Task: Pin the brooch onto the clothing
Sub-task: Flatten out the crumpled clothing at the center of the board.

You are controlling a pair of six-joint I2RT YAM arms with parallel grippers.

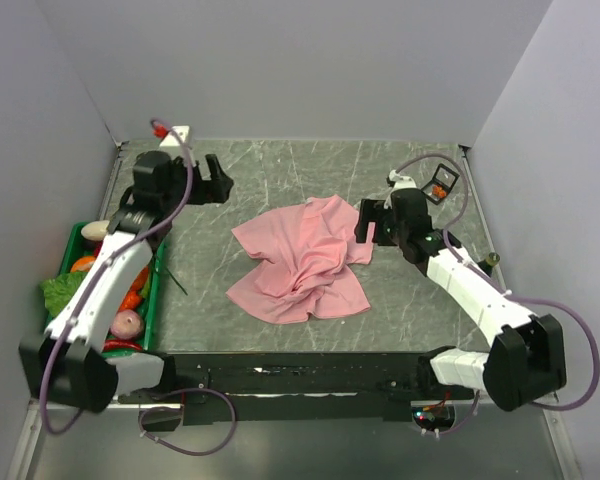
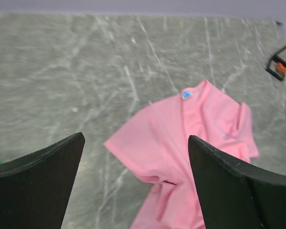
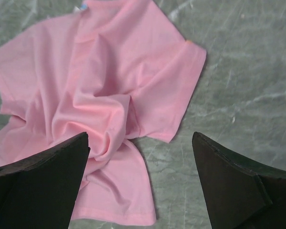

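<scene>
Brooch [image 1: 438, 190] sits well right of the shirt [image 1: 305, 262] (in a little black case [image 1: 450, 180]). Left gripper [image 1: 218, 180] gapes wide left of the shirt; right gripper [image 1: 367, 222], wide too, at its right edge.

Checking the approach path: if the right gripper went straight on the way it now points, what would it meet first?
Most likely the crumpled light pink fabric T-shirt: its folds lie ahead between the open fingers of the right gripper, though depth is hard to judge.
</scene>
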